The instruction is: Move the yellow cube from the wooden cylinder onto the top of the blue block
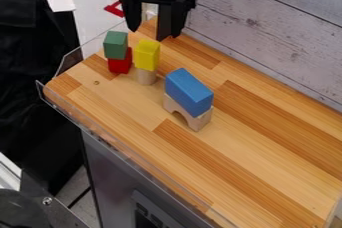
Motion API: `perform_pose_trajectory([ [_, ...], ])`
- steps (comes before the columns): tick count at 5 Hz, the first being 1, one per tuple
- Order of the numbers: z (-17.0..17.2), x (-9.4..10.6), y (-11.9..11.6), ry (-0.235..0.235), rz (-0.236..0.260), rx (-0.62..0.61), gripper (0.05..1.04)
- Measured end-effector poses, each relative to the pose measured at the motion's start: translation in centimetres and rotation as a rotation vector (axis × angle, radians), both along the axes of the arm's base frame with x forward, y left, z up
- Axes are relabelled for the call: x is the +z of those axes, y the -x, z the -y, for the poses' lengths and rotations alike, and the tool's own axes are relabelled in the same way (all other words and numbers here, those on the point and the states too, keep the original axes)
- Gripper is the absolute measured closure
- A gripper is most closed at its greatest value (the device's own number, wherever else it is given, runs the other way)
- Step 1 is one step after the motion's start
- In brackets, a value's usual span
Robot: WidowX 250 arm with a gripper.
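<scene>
I hold the gripper at 12 o'clock, jaws apart. From it: 8 o'clock, green block on red block; 6 o'clock, yellow block on wooden cylinder; 5 o'clock, blue block on wooden arch.

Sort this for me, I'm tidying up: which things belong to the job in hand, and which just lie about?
Likely the job:
green block on red block
yellow block on wooden cylinder
blue block on wooden arch

Apparently lying about:
red object beyond the counter
black cable on the floor
</scene>
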State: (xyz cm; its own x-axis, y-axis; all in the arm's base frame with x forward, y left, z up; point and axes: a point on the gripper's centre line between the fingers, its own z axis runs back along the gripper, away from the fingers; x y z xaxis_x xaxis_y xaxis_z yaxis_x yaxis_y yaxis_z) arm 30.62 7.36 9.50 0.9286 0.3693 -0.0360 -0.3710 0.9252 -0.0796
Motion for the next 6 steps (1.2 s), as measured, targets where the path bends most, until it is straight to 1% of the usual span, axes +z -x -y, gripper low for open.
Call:
perform_pose_trajectory([
  [3,-0.2,-2.3,0.2,0.015,-0.067,-0.008,0.085],
  [4,-0.3,-2.7,0.2,0.018,-0.072,-0.005,0.085],
  [6,-1.0,-2.7,0.3,0.019,-0.073,0.027,0.085],
])
